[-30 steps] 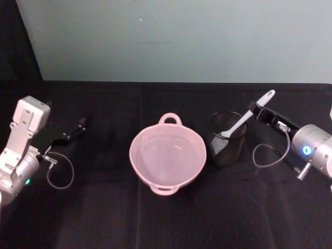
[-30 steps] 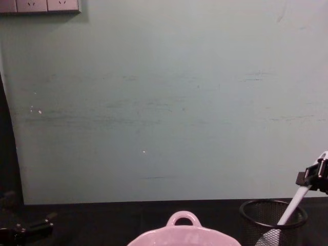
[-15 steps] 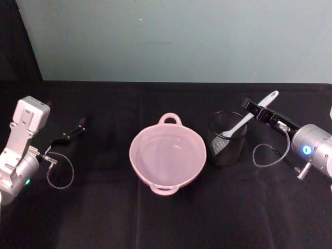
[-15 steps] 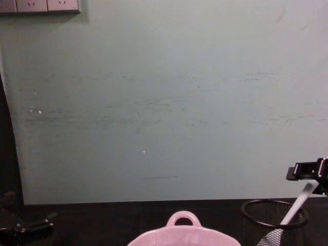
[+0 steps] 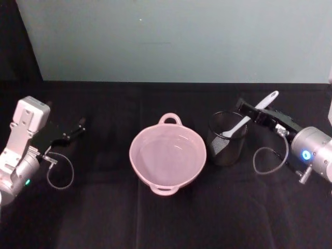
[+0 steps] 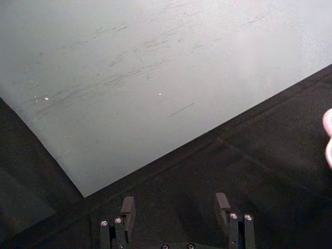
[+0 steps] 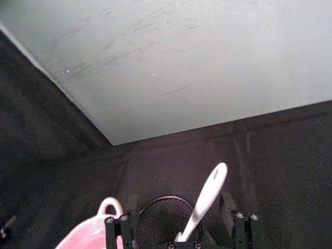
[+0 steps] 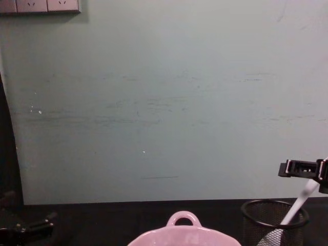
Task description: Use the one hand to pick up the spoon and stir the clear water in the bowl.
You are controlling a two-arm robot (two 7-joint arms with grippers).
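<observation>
The white spoon (image 5: 258, 106) leans in the black mesh cup (image 5: 226, 139), handle slanting up to the right. My right gripper (image 5: 248, 111) is open around the handle, above the cup's right rim. In the right wrist view the spoon (image 7: 207, 196) stands between the two fingers (image 7: 226, 203), nearer one of them. The chest view puts the right gripper (image 8: 296, 168) above the spoon (image 8: 301, 201). The pink bowl (image 5: 141, 141) holds clear water and sits left of the cup. My left gripper (image 5: 72, 130) is parked open at the far left, its fingers (image 6: 127, 206) spread over bare cloth.
A black cloth covers the table, with a pale green wall behind it. The mesh cup (image 8: 274, 220) stands close against the bowl (image 8: 183, 234) on its right. Loose cables loop near both wrists.
My right gripper has slid left along the spoon handle toward the cup in the chest view. The left arm has not moved.
</observation>
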